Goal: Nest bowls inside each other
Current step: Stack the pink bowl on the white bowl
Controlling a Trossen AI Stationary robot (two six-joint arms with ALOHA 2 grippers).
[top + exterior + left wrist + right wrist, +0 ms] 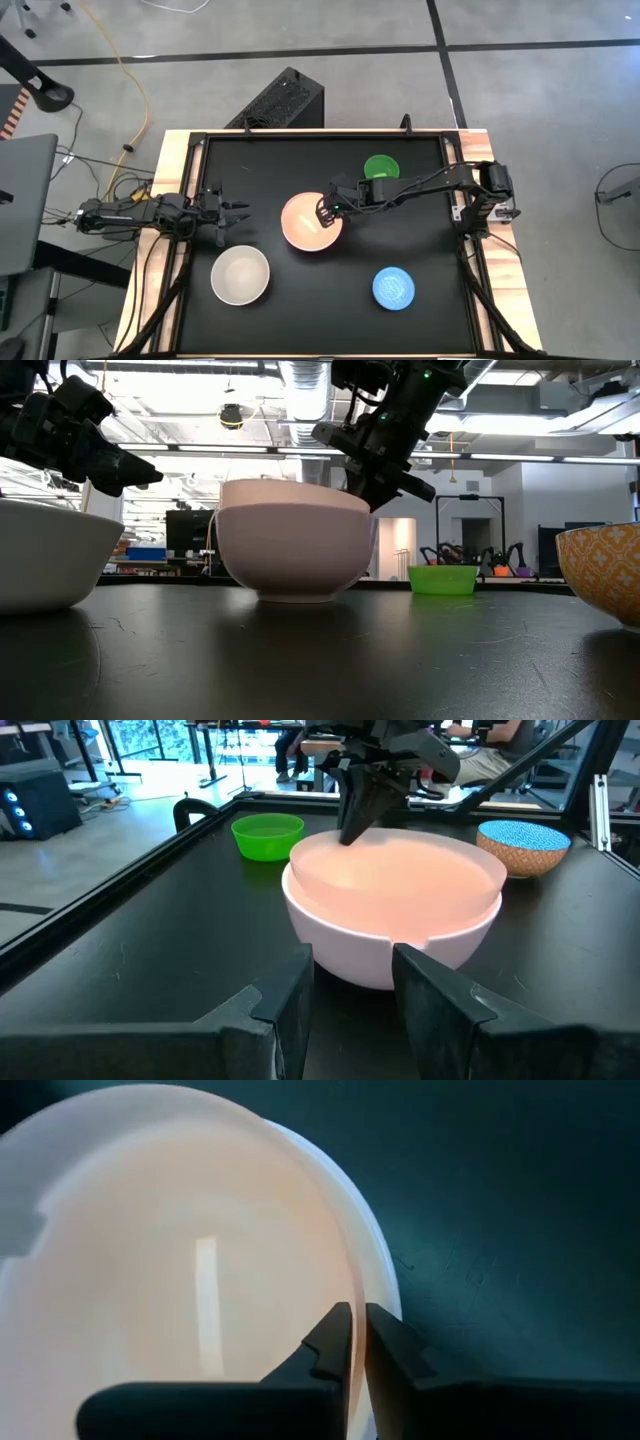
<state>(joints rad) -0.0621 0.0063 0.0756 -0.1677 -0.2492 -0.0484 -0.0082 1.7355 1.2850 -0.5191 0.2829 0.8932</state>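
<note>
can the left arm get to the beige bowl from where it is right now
Probably yes. The left gripper hangs open just behind the beige bowl, with nothing between them.

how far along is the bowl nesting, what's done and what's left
Done: the pink bowl sits inside the white bowl at the table's middle. In hand: the right tool is at the pink bowl's rim, its fingers close on either side; whether it grips is unclear. Left: the beige bowl, the blue bowl and the green bowl stand apart, unstacked. The left tool waits open at the left.
</note>
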